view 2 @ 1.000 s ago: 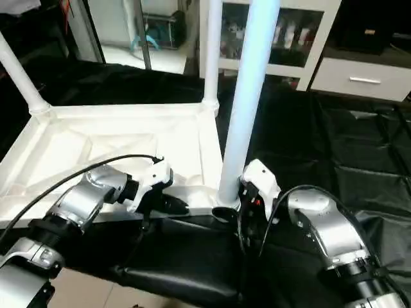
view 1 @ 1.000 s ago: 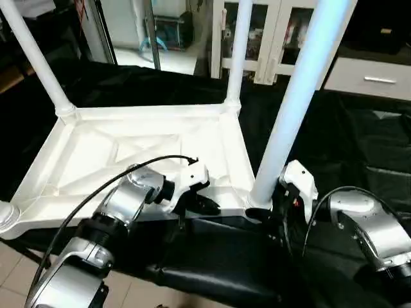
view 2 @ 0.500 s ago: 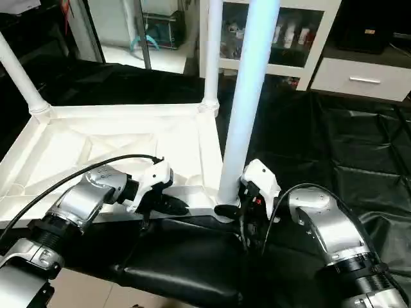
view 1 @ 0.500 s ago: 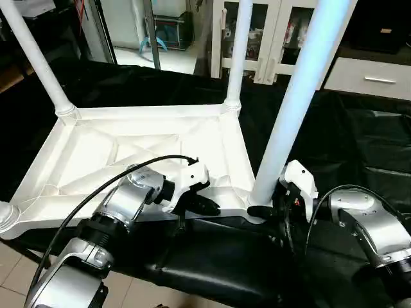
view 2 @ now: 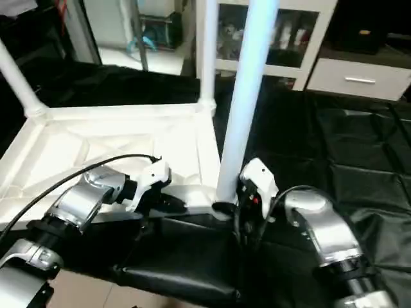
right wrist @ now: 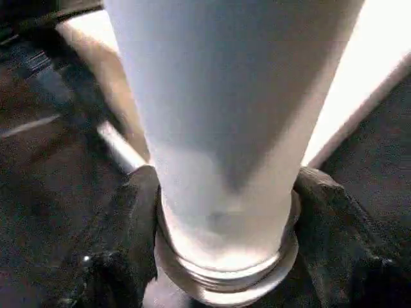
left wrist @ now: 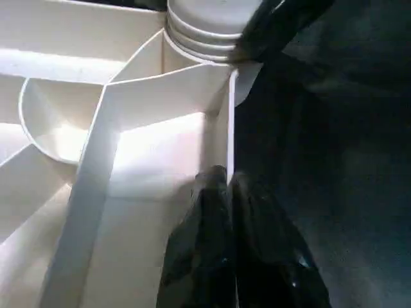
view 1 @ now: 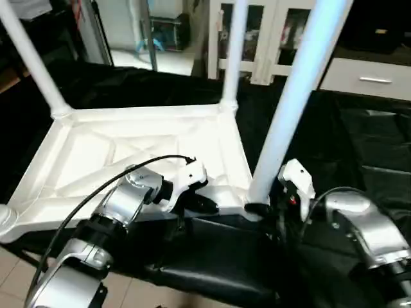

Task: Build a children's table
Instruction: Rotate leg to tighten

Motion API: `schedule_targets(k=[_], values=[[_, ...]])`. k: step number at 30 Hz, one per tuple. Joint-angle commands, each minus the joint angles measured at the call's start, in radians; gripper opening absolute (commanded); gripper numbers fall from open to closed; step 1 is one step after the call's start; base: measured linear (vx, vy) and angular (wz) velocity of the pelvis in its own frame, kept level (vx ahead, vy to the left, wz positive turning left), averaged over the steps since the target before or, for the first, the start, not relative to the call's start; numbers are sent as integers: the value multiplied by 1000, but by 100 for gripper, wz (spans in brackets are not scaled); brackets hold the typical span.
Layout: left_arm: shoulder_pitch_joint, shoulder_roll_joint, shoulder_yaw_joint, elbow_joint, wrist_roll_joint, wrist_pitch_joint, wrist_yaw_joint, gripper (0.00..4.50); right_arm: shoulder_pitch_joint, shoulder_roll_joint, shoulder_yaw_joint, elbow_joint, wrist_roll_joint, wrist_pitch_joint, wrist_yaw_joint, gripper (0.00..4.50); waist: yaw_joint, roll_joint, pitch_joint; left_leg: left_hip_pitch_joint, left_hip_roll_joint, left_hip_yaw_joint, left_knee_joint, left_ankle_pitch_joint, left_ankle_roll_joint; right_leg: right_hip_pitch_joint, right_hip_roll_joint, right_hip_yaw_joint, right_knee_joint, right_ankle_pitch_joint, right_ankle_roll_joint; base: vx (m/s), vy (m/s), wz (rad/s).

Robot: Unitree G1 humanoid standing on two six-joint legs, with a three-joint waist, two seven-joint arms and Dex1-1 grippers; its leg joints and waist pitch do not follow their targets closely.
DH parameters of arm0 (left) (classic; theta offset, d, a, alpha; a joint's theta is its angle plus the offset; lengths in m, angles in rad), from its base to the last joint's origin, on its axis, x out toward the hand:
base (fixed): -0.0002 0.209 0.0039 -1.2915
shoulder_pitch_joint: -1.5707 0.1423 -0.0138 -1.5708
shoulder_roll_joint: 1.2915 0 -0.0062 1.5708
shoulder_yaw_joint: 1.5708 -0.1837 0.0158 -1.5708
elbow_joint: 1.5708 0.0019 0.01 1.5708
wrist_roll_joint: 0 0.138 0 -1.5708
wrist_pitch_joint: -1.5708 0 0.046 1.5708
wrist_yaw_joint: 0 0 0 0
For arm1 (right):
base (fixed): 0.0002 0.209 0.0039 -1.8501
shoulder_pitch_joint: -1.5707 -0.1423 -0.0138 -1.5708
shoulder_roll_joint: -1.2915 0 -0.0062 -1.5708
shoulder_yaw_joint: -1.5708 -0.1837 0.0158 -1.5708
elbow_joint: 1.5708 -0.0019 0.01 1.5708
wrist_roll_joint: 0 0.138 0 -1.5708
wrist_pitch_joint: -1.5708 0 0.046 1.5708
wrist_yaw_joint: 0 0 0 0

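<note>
**Claws on the upturned top**

Black sheeting covers the bench (view 1: pixel 359 147). On it the white top (view 1: pixel 96 154) lies underside up, ribbed and X-braced, legs upright in its corners. Left claw (left wrist: pixel 228 192), fingers pinched on the top's near rim. Right claw (right wrist: pixel 221 212) clasps the near leg (view 1: pixel 289 109) at its base, just beside the left.

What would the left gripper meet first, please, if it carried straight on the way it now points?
Probably the round ribbed base of the near white tube leg, in its corner socket. The left gripper pinches the upturned white plastic tabletop's rim and points along it toward that corner, where the right gripper clasps the leg. Depth is uncertain.
</note>
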Motion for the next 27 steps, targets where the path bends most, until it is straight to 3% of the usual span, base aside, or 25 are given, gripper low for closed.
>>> schedule_targets(k=[1,4,11,16,21,25,27], values=[[6,-58,-46,46,4,-4,13,0,-9,48,-11,22,-25,8,-126,270,0,-4,-44,-1,51,-24,-83,-260,12,49,-64,40,-84,-344,-191,0,0,0],[-38,-104,-22,139,28,-15,142,0,-15,128,-26,47,-80,33,-297,270,-6,-3,-44,7,48,-23,-84,-300,-7,38,-62,41,-94,-392,-157,0,0,0],[-105,-165,23,254,47,-30,319,0,-70,311,-58,165,-153,66,-637,269,-13,-8,-45,1,43,-26,-88,-288,-14,36,-62,42,-96,-398,-136,0,0,0],[-137,-199,48,319,51,-58,402,0,-135,393,-40,312,-240,-11,-833,269,-24,-5,-44,1,42,-27,-90,-305,-24,31,-64,43,-96,-388,-139,0,0,0],[-144,-213,55,341,48,-74,420,0,-165,426,-65,363,-258,-55,-922,269,-26,-3,-46,0,42,-24,-90,-288,-10,35,-62,46,-91,-324,-149,0,0,0],[-144,-211,56,350,47,-82,416,0,-166,445,-92,352,-228,-79,-915,269,-26,-2,-46,-1,43,-22,-90,-280,-2,36,-61,46,-89,-297,-157,0,0,0],[-148,-202,53,358,51,-95,399,0,-169,463,-102,346,-200,-101,-891,269,-25,4,-46,0,43,-23,-91,-289,-3,37,-62,46,-89,-295,-162,0,0,0]])
